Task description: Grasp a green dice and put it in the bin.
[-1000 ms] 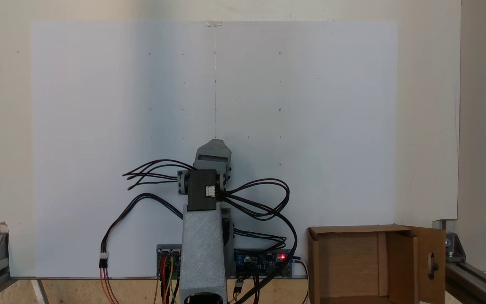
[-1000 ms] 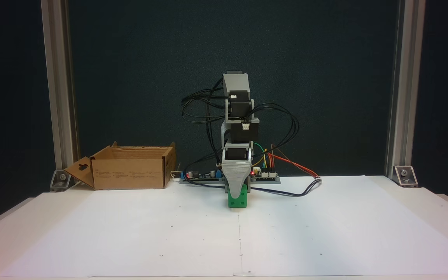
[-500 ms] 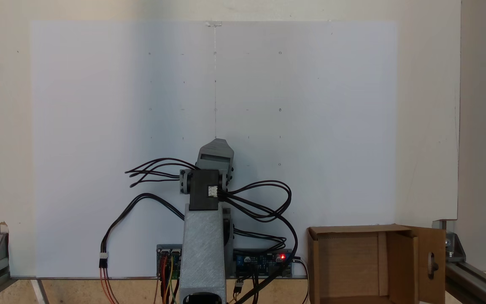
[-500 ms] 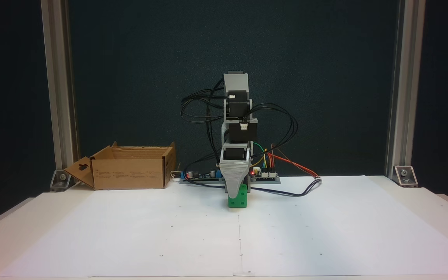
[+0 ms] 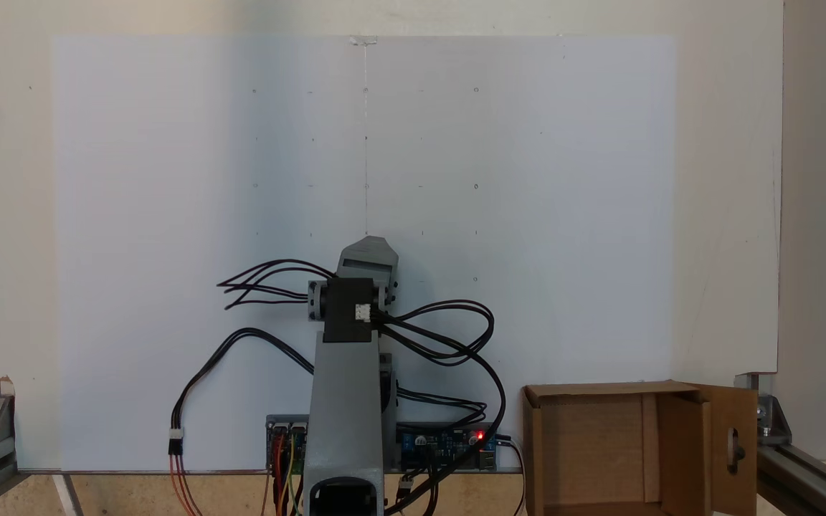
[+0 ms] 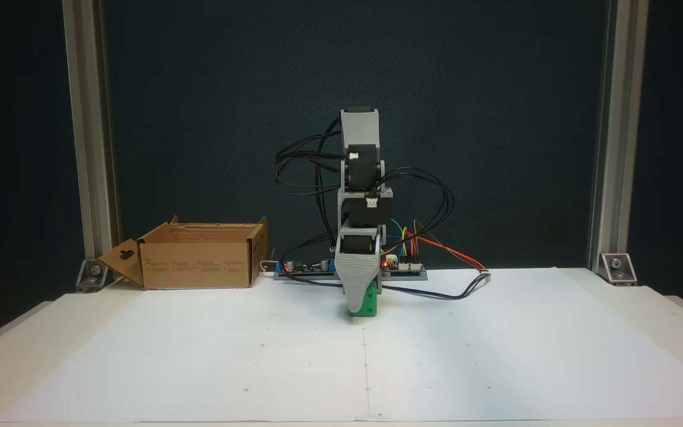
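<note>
The green dice [image 6: 370,301] rests on the white paper in front of the arm's base, and its left part is hidden behind the grey front finger [image 6: 356,279]. My gripper [image 6: 358,307] points straight down over the dice, its tip close to the paper. The two jaws stand one behind the other, so the gap between them is hidden. From above, the grey gripper [image 5: 366,251] covers the dice. The bin [image 6: 196,264] is an open brown cardboard box far to the left of the dice, and it stands at the lower right [image 5: 533,444] in the view from above.
Circuit boards [image 6: 404,270] and looping black cables [image 6: 436,196] lie around the arm's base. Aluminium posts [image 6: 605,136] stand at both table sides. The bin's flap with a slot hole [image 5: 732,444] hangs outward. White paper [image 6: 495,356] covers the table.
The arm has lowered and the gripper has sunk further over the dice. More of the dice's left side is now covered by the front finger. The bin has not moved.
</note>
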Controlling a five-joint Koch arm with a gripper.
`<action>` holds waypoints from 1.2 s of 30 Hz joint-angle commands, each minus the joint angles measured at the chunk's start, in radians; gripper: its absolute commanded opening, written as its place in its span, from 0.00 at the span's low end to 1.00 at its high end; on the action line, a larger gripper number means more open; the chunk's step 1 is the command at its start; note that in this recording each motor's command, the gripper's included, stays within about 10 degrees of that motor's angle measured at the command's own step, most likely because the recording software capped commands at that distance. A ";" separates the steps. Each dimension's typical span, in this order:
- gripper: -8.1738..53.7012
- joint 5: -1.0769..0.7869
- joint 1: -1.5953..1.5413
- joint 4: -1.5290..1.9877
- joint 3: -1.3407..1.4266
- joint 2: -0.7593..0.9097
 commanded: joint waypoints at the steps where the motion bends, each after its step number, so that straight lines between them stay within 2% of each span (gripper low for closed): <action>1: 0.83 0.035 0.000 -0.020 -0.011 -0.002; 23: 0.83 0.029 0.011 -0.043 0.017 -0.052; 36: 0.76 0.018 0.009 -0.064 0.020 -0.074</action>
